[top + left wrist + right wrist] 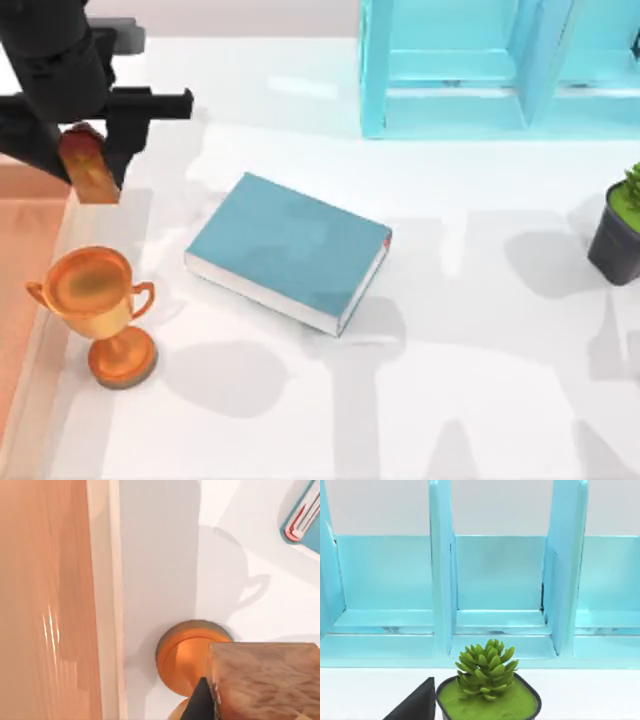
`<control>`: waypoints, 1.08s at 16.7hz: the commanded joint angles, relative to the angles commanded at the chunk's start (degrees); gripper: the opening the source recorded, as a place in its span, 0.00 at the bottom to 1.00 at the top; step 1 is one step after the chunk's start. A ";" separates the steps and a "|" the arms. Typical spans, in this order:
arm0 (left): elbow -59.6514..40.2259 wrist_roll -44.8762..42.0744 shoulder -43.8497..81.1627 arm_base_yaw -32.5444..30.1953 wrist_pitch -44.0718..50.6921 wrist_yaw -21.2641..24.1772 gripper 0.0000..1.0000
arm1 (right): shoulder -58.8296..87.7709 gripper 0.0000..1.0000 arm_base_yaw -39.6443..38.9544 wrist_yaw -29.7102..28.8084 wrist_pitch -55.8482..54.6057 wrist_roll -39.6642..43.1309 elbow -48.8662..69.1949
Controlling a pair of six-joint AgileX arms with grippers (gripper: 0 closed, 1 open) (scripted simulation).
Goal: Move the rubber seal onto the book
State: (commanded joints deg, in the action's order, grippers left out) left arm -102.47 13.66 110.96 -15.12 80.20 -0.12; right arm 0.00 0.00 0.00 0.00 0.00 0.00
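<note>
My left gripper [88,150] hangs over the table's far left edge, shut on the rubber seal [91,178], a tan-brown block with a dark red top that is held clear of the table. The left wrist view has the seal's wood-grain face [265,680] close up, with one dark fingertip [200,702] beside it. The teal-blue book [288,248] lies flat near the middle of the table, to the right of the seal and nearer the front. Its red-marked corner [303,520] appears in the left wrist view.
An orange trophy cup [97,310] stands at the front left, below the held seal [184,656]. A light-blue shelf unit [480,70] spans the back right [490,580]. A potted succulent [620,230] sits at the right edge [487,677], with my parked right gripper [417,706] beside it.
</note>
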 joint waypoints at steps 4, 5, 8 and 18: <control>-10.65 9.34 14.24 -9.61 -1.74 0.17 0.00 | 0.00 1.00 0.00 0.00 0.00 0.00 0.00; -13.10 11.66 17.21 -11.99 -2.23 0.24 0.00 | 0.00 1.00 0.00 0.00 0.00 0.00 0.00; -17.92 16.41 22.55 -16.78 -3.41 0.38 0.00 | 0.00 1.00 0.00 0.00 0.00 0.00 0.00; -19.68 17.00 23.21 -17.37 -2.47 0.36 0.00 | 0.00 1.00 0.00 0.00 0.00 0.00 0.00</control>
State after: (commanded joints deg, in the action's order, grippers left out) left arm -122.15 30.66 134.18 -32.49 77.73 0.24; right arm 0.00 0.00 0.00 0.00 0.00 0.00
